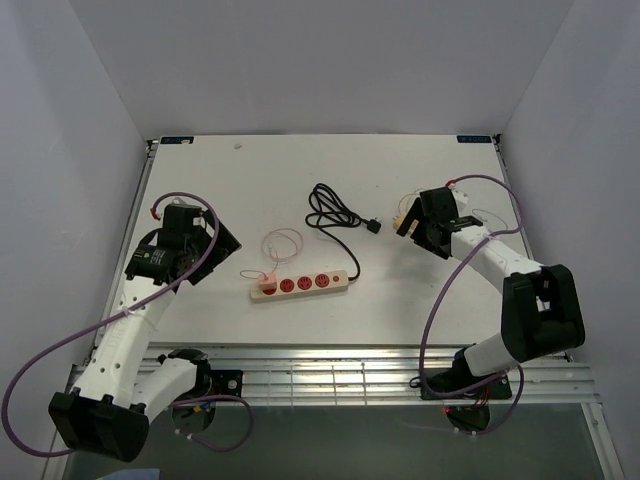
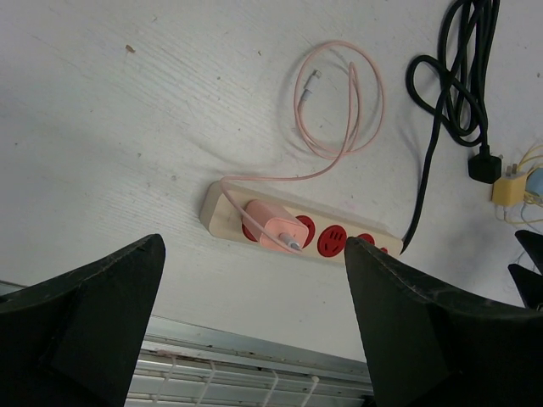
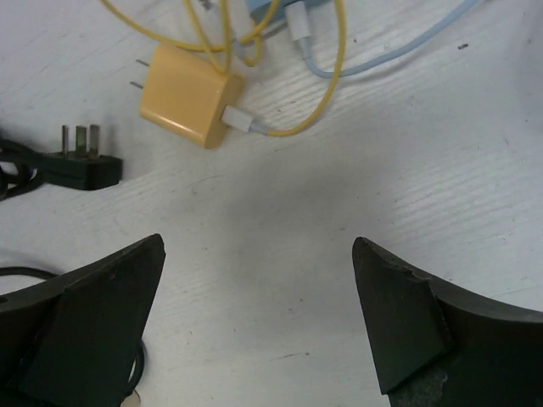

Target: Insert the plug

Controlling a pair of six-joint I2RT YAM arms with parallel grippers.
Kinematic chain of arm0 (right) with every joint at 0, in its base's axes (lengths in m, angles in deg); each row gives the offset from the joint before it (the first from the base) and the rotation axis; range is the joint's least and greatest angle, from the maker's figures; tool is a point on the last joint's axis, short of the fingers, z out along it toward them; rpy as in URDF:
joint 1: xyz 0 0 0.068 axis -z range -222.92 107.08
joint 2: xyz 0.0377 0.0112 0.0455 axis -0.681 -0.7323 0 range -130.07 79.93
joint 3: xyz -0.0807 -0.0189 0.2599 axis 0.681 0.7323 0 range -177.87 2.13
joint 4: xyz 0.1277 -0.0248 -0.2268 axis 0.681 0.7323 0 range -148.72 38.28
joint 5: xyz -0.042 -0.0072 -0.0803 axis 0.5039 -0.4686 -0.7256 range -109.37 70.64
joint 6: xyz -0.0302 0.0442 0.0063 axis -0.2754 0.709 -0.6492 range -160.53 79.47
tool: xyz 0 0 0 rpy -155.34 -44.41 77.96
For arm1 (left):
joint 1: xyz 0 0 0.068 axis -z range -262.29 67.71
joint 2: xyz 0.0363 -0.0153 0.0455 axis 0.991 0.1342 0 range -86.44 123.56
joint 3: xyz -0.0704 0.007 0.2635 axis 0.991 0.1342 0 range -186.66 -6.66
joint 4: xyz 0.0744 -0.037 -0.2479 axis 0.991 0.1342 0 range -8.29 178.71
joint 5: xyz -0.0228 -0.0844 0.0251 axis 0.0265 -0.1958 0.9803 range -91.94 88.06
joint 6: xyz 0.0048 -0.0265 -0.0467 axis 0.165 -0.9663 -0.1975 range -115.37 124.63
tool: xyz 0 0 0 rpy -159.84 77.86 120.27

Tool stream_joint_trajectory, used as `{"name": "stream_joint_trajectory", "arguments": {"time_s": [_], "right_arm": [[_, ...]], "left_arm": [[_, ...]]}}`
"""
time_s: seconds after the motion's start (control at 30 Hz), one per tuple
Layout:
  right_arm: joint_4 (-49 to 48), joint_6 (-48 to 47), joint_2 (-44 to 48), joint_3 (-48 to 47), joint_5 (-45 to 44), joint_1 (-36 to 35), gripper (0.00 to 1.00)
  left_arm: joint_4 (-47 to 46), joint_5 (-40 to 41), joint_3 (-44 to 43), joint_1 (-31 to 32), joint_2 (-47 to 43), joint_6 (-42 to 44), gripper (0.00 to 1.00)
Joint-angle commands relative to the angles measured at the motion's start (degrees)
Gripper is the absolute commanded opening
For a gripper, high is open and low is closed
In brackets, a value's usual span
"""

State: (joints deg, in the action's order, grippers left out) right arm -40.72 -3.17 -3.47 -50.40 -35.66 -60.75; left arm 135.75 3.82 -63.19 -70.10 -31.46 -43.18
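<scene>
**While one charger sits in the strip, both grippers hang open and empty**

As seen from the top, the strip (image 1: 300,283) lies mid-table (image 1: 230,180) with a pink charger (image 1: 267,286) in its left-end socket; three red sockets beside it are free. Its black cord (image 1: 333,215) coils behind it and ends in a black plug (image 1: 373,226) lying loose on the table. The left gripper (image 1: 218,245) hovers left of the strip and the right gripper (image 1: 408,225) just right of the black plug. Neither touches anything.

In the left wrist view, the jaws stand wide with nothing between them. The pink charger looks fully seated, and its pink cable (image 2: 339,110) loops away behind the strip with its far end free.

In the right wrist view, the jaws are likewise spread and empty. A yellow charger (image 3: 188,95) lies flat beyond the fingers, prongs bare, with a yellow cable (image 3: 297,102) in its side. The black plug is near it at the left, and a blue cable (image 3: 382,51) runs off the top edge.

My judgement: if the pink charger is the plug meant, the insertion is done. If it is the yellow charger or the black plug, nothing has been grasped yet.

Count: two grippers, one strip, one charger in, two chargers loose, one loose black plug.
</scene>
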Motion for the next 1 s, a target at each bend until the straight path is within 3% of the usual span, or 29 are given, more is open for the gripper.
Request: {"name": "stream_joint_trajectory", "arguments": {"time_s": [0.0,0.03,0.2,0.4,0.97], "right_arm": [[-3.6,7.2,-1.7,0.7,-2.3,1.6,0.95],[-4.5,7.2,-2.9,1.2,-2.3,2.5,0.90],[-14.8,7.5,-5.7,3.6,1.5,4.6,0.85],[-19.7,10.4,-9.1,3.9,-0.8,5.5,0.74],[-19.0,16.2,-16.2,2.4,-5.4,6.9,0.55]], "left_arm": [[-2.9,-1.5,1.0,0.2,-0.6,1.2,0.98],[-3.1,-1.7,1.5,0.2,-0.8,1.1,0.98],[-3.9,-2.6,2.7,0.2,-2.0,0.4,0.98],[-4.0,-3.5,3.5,0.3,-1.9,-0.3,0.98],[-3.7,-2.5,3.6,0.2,-1.1,-1.7,0.98]]}}
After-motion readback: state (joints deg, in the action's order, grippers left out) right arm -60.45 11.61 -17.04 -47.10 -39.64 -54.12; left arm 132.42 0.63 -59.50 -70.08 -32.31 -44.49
